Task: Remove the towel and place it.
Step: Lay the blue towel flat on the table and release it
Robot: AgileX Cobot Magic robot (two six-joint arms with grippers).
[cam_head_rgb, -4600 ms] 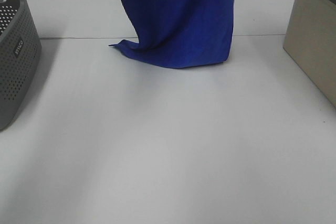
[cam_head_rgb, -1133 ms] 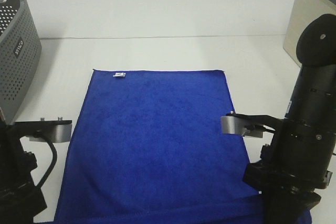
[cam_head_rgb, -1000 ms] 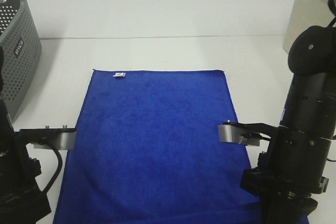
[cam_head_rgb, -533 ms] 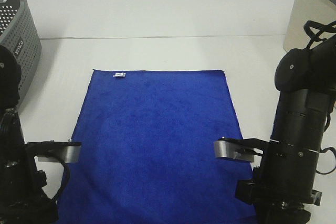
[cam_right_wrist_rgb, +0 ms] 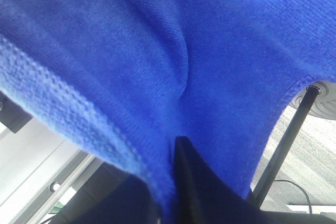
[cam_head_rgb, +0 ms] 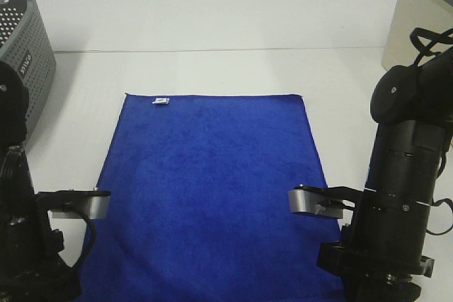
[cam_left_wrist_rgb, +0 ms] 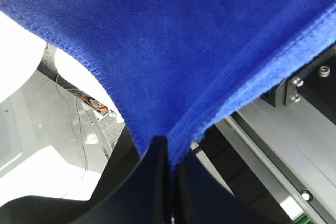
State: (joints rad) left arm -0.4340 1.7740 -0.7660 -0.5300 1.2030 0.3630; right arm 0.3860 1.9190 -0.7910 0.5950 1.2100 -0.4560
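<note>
- The towel (cam_head_rgb: 212,189), deep royal blue and plush, lies spread flat on the white table (cam_head_rgb: 212,12). Its far edge runs straight, and its near end passes out of the high view between the two arms.
- A small white tag (cam_head_rgb: 161,101) sits at the far-left corner of the cloth.
- The left gripper (cam_left_wrist_rgb: 169,148) is closed on the towel. Its black fingers (cam_left_wrist_rgb: 155,182) meet on the hemmed edge, and the cloth fans up taut from the pinch.
- The right gripper (cam_right_wrist_rgb: 174,148) also clamps the towel between its dark fingers (cam_right_wrist_rgb: 186,182). A crease runs up through the cloth from the pinch point.
- The left arm (cam_head_rgb: 25,245) stands at the towel's near-left corner.
- The right arm (cam_head_rgb: 403,196) stands at the near-right corner, and its body overlaps the cloth's right edge in the high view.
- A grey perforated basket (cam_head_rgb: 25,54) stands at the far left of the table, well apart from the towel.
- A beige box (cam_head_rgb: 425,47) stands at the far right, also well apart from it.
</note>
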